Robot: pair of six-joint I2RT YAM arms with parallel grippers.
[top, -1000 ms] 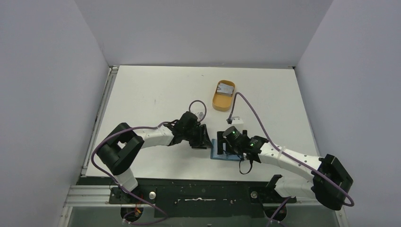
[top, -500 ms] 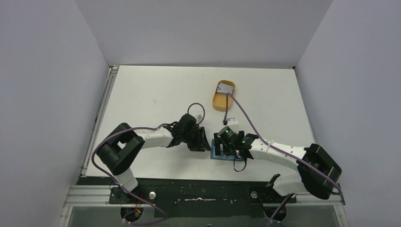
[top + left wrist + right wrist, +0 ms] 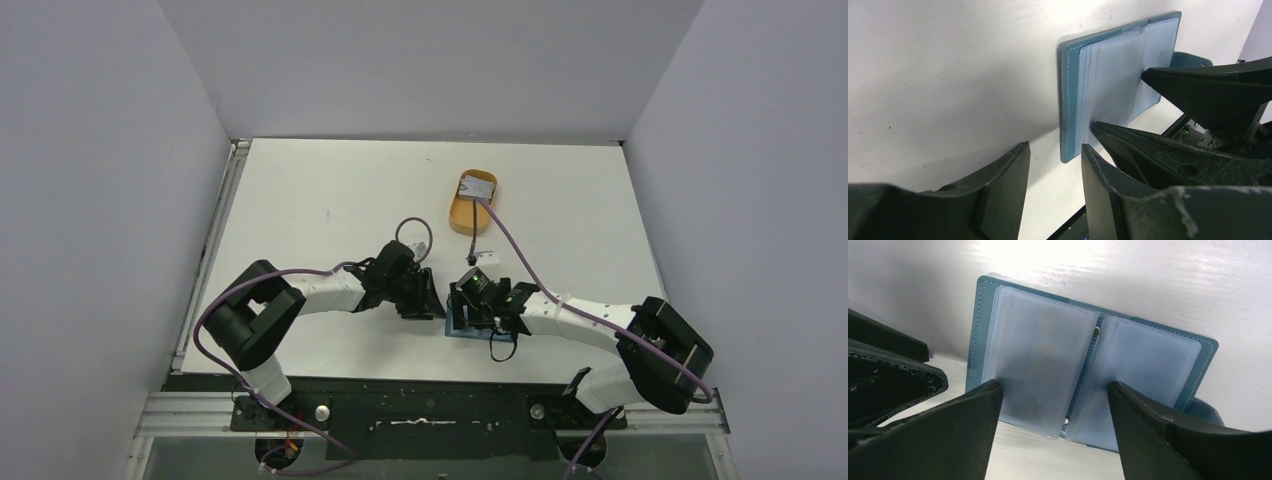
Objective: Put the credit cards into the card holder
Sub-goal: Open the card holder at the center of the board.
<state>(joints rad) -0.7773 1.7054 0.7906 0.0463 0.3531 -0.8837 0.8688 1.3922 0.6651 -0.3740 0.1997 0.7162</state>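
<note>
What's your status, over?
Status: right tool open over card holder pockets; left tool partly open at its edge. Holder lies open flat. One card in tray.

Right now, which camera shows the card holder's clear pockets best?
The right wrist view: the card holder lies open, both pocket pages facing the lens. The left wrist view sees it at a slant, partly blocked. The top external view shows only a small blue sliver.

Teal card holder (image 3: 1048,365) with pale stitching along its edge and frosted light-blue pockets. White tabletop (image 3: 320,200). Black left claw (image 3: 1053,150) and right claw (image 3: 1054,386). Orange-tan tray (image 3: 458,212); the card (image 3: 478,186) inside seems silvery grey.
</note>
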